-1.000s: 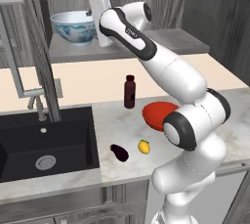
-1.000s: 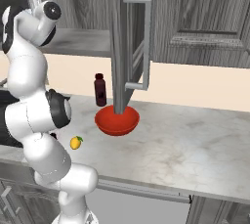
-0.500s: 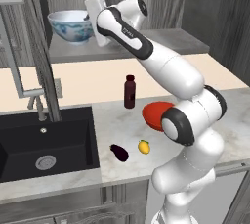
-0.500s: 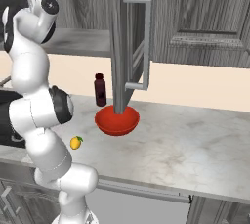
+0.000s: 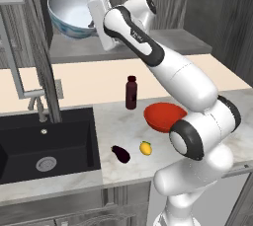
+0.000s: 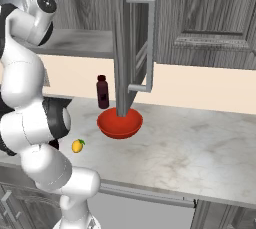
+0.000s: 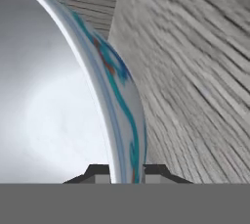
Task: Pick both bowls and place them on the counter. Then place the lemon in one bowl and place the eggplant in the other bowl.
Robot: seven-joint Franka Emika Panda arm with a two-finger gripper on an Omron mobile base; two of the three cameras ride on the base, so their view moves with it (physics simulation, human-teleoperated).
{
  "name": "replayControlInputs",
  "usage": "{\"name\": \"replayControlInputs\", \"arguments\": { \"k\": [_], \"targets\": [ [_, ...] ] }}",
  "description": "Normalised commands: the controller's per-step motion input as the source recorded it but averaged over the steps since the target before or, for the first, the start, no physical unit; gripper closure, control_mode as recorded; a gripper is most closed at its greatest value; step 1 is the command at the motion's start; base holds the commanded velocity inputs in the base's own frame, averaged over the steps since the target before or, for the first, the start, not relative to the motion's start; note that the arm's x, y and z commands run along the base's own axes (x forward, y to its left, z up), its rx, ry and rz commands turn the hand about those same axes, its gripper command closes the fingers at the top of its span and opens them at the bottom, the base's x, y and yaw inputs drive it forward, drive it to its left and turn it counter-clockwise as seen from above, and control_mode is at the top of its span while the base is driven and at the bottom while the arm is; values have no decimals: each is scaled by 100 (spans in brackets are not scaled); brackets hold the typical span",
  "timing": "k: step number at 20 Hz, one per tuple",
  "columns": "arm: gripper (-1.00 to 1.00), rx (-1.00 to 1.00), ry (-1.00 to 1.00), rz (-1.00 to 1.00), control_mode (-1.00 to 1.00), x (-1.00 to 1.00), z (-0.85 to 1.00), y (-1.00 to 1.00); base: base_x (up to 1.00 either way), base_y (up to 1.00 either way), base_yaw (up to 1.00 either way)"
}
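The floral bowl (image 5: 71, 15) is lifted off the grey shelf (image 5: 148, 45), and the pincer (image 5: 93, 23) is closed on its rim. In the hand view the rim of the floral bowl (image 7: 114, 115) runs right between the two dark fingertips (image 7: 97, 171), one tip on the inside and one on the outside. That view shows the blue and red swirls on the white outside and the pale, smooth inside. The left base view shows the whole bowl instead: it is deep and round, tipped a little, with its open side facing up and toward the pincer.

The other things sit far below the pincer, on the table (image 5: 123, 131). The red bowl (image 5: 164, 117) is shallow, plain and shiny. In the right base view the red bowl (image 6: 119, 122) sits just under the edge of an open cupboard door (image 6: 135, 38). The lemon (image 5: 145, 148) is small and yellow, and the right base view shows the lemon (image 6: 77, 146) has a green tip. The eggplant (image 5: 120, 154) is dark and lies just beside the lemon, not touching it. A dark bottle (image 5: 131, 92) stands upright behind the red bowl. A black sink (image 5: 47, 143) is set in the table.
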Motion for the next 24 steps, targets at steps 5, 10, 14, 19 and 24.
{"name": "replayControlInputs", "arguments": {
  "k": [5,10,14,19,24],
  "targets": [
    [100,0,5,0,-100,-56,-1,-18,0,0,0],
    [100,-5,15,0,-100,-54,-10,-26,0,0,0],
    [100,-3,17,0,-100,-53,-2,-38,0,0,0],
    [100,0,16,0,-100,-60,2,-43,0,0,0],
    [100,0,7,0,-100,-72,2,-42,0,0,0]
  ]
}}
